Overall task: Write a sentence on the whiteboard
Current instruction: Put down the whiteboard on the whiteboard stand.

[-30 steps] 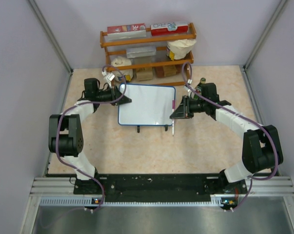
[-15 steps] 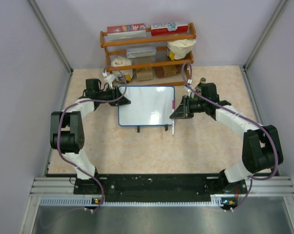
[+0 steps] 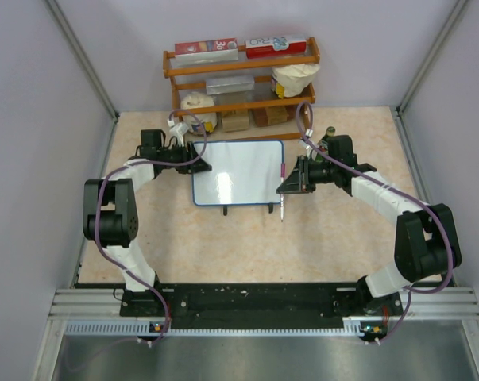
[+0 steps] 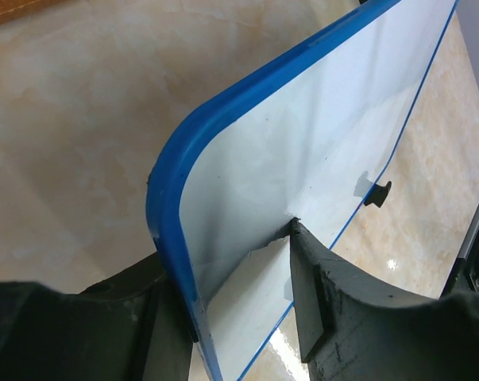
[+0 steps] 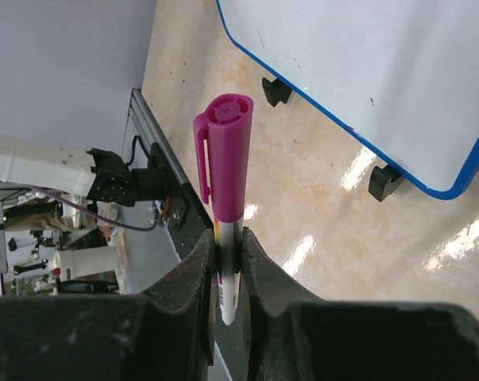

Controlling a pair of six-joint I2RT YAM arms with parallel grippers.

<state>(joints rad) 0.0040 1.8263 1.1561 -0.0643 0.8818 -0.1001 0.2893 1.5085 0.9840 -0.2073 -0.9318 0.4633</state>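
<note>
Zero words written so far: whiteboard (image 3: 237,171) sits blank mid-frame in the top view, left gripper (image 3: 203,157) spread loosely around its upper-left corner, right gripper (image 5: 227,246) clenched on a capped marker (image 5: 226,167), so uncapping and writing all remain.

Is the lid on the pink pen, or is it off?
On. The pink cap, clip and all, covers the end of the marker sticking up from the right gripper.
</note>
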